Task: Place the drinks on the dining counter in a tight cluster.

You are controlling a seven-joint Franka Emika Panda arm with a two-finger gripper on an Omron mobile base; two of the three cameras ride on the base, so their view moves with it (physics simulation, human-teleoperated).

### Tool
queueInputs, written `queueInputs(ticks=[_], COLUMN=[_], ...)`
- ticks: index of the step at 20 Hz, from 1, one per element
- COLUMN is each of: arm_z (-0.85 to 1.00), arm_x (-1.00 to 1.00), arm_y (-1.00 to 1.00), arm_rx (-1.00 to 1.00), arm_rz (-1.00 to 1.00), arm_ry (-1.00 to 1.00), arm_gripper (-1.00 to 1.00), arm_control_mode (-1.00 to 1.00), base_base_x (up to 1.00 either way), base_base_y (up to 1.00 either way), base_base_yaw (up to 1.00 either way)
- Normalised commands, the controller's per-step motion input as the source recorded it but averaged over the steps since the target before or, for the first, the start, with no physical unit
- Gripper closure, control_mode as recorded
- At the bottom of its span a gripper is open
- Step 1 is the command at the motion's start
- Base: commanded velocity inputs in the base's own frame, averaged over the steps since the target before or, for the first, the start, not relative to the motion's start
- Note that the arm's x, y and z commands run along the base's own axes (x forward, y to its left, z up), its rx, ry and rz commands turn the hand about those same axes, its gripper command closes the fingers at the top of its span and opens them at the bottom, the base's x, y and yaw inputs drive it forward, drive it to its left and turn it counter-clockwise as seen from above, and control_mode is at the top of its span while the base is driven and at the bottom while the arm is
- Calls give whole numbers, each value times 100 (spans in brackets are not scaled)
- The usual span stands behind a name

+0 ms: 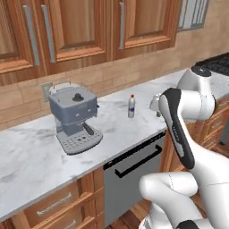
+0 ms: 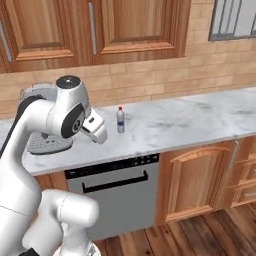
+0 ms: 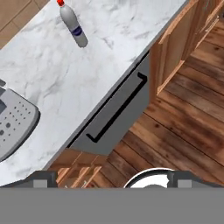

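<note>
One of the drinks, a small white bottle (image 1: 131,106) with a red cap and a blue label, stands upright on the narrow marble wall counter (image 1: 36,156) under the wooden cabinets. The same bottle (image 2: 120,120) stands mid-counter in the right base view and at the top left as bottle (image 3: 73,25) in the hand view. My gripper (image 2: 101,136) hovers over the counter's front edge, short of the bottle and apart from it. Its fingers stand wide apart with nothing between them, gripper (image 3: 111,178). The dining counter is out of view.
A grey espresso machine (image 1: 74,117) sits on the wall counter left of the bottle. A dishwasher (image 2: 114,192) with a black handle lies under the counter's edge. A black stove top (image 1: 217,65) is at the far right. Wood floor (image 3: 183,131) lies below.
</note>
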Motion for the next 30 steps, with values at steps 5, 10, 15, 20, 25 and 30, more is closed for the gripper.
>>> queueInputs(ticks=[5, 10, 15, 20, 25, 30], arm_z=[0, 0, 0, 0, 0, 0], arm_x=[0, 0, 0, 0, 0, 0], arm_y=[0, 0, 0, 0, 0, 0], arm_rx=[0, 0, 0, 0, 0, 0], arm_rz=[0, 0, 0, 0, 0, 0], arm_ry=[0, 0, 0, 0, 0, 0], arm_gripper=[-100, -100, -100, -100, -100, -100], arm_control_mode=[100, 100, 100, 100, 100, 100], base_base_x=[69, 66, 43, 20, 18, 35], base_base_y=[-70, -20, -7, -50, -40, -18], base_base_yaw=[51, 51, 36, 6, 0, 0])
